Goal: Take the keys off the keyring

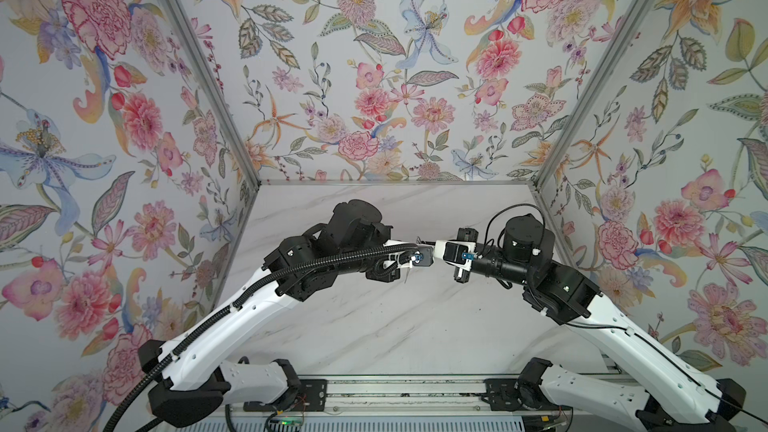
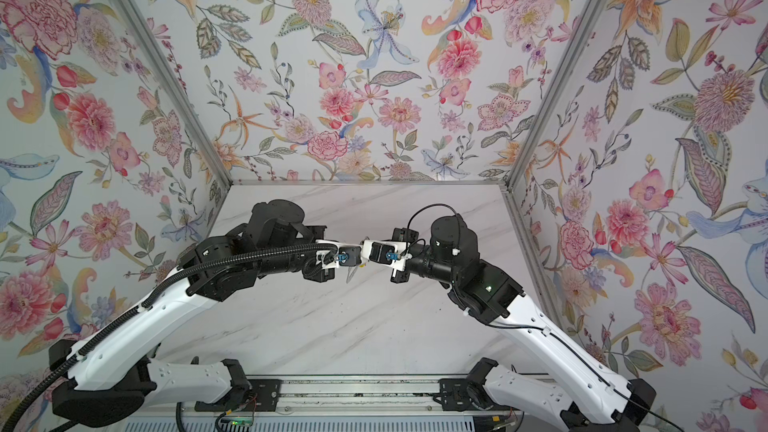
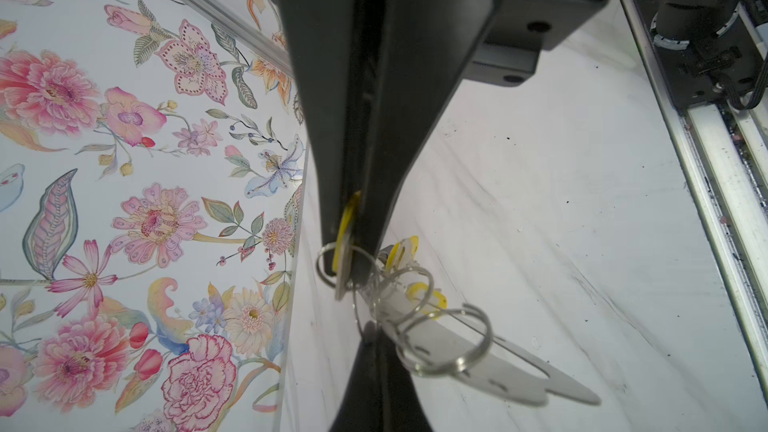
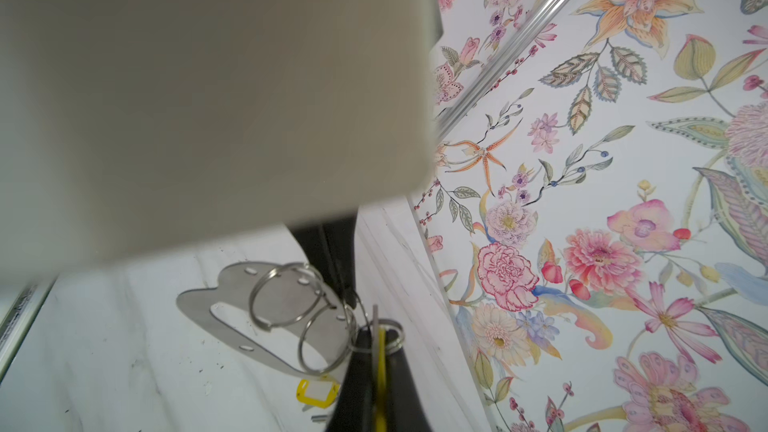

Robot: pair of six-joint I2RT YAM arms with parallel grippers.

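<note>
My left gripper (image 3: pixel 372 338) is shut on one end of the keyring (image 3: pixel 498 371), a flat grey metal strip with a long opening at its far end. Wire split rings (image 3: pixel 487 328) pass through its holes. My right gripper (image 4: pixel 379 334) meets it tip to tip and is shut on the yellow tag of one of the keys (image 4: pixel 380 367). In the left wrist view that tag (image 3: pixel 345 230) shows edge-on between the right gripper's fingers. Other yellow-tagged keys (image 3: pixel 405 249) hang from the rings, and one tag (image 4: pixel 318 394) hangs under the keyring (image 4: pixel 195 299). In a top view the strip (image 1: pixel 408 275) dangles below the meeting wrists.
Both arms reach in over the white marble table (image 1: pixel 395 326) and meet above its middle. Floral walls (image 1: pixel 124 160) close it in at the left, back and right. A metal rail (image 1: pixel 395 392) with the arm bases runs along the front edge.
</note>
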